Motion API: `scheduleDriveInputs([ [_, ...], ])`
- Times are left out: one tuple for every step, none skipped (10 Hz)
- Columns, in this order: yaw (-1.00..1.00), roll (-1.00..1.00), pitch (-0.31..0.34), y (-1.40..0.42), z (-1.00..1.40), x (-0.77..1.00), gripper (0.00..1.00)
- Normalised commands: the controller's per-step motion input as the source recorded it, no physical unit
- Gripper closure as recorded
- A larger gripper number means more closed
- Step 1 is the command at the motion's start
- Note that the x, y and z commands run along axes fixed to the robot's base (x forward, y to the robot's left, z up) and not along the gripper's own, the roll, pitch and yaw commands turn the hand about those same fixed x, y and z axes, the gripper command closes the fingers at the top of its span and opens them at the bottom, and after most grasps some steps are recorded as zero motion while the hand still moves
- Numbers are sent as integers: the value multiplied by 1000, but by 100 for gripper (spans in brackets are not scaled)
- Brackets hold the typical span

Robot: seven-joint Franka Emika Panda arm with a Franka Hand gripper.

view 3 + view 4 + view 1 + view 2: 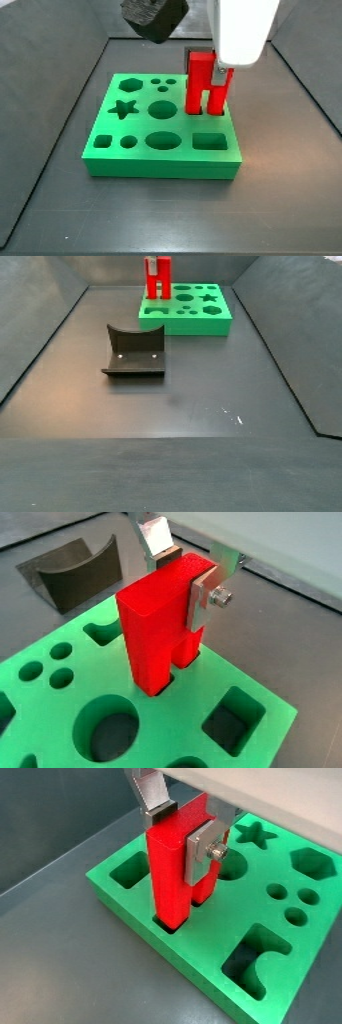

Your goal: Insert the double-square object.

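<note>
The double-square object (158, 622), a bright red peg of two joined square bars, stands upright with its lower end just above a matching hole of the green board (60, 717), near one edge of the board. In both wrist views the gripper (190, 574) pinches the peg near its top: one silver finger (158, 540) lies flat against one side of the peg and the other finger plate (205, 850), with a screw showing, presses the opposite side. In a wrist view the peg's foot (171, 920) is at or just above the board's top face. In a side view the peg (205, 85) rises from the far right part of the green board (160, 165), with the white arm body above it, and the board shows other holes: hexagon, star, three small round holes, larger circles, an oval and a square. In a side view the peg (158, 278) is at the far end of the bench (174, 456), standing over the left part of the green board (201, 322); its top is cut off by the frame edge. A dark curved block (134, 351) sits on the bench well apart from the board, nearer that camera; it also shows in a wrist view (74, 570) just beyond the board's corner. The board lies flat on the dark grey bench, between its low side walls.
</note>
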Motion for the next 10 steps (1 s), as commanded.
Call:
scheduleDriveInputs([
  [46,94,51,0,-426,469,100],
  [0,137,43,0,-471,360,100],
  [-43,137,43,37,-477,277,100],
  [-114,126,31,77,-451,134,100],
  [-151,101,0,123,-440,0,100],
  [-111,86,0,137,-443,0,100],
  [-66,53,-10,91,-480,0,100],
  [0,64,-41,43,-480,0,100],
  [0,0,-46,103,-366,0,100],
  [0,0,-67,160,-314,0,100],
])
